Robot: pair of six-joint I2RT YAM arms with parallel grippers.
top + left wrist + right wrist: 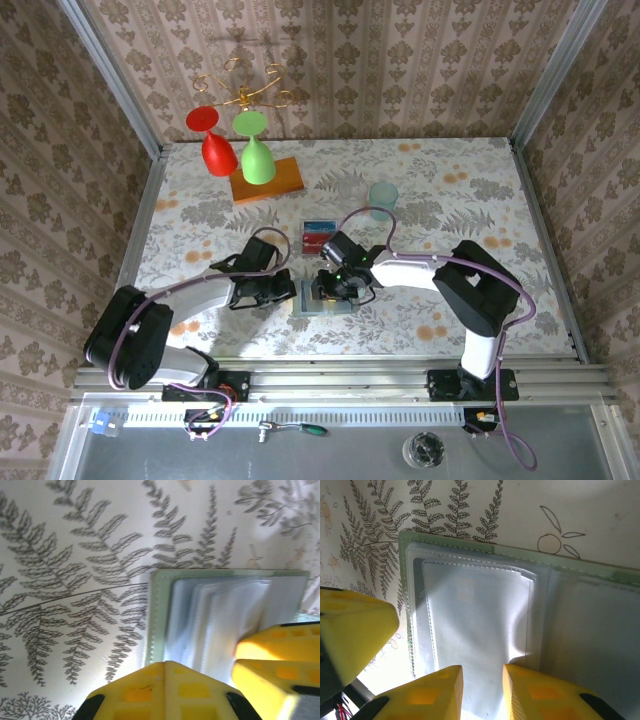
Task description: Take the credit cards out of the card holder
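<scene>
1. The right gripper (482,682) has its jaws a little apart with nothing seen pinched. Its tips are over a pale pocket of the card holder (485,610), which spreads straight ahead of them.
2. The left gripper (165,675) is pressed together and seems to pin the card holder's left edge.
3. The card holder lies open, long axis left to right between the arms. I judge the right arm nearer to the pockets.
4. The credit cards (320,237) lie on the table (480,200) just beyond.

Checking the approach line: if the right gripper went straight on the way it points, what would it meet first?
The card holder: the right gripper points at its open pale inner pocket, likely just above or already touching it. Depth is unclear from the wrist view.
</scene>
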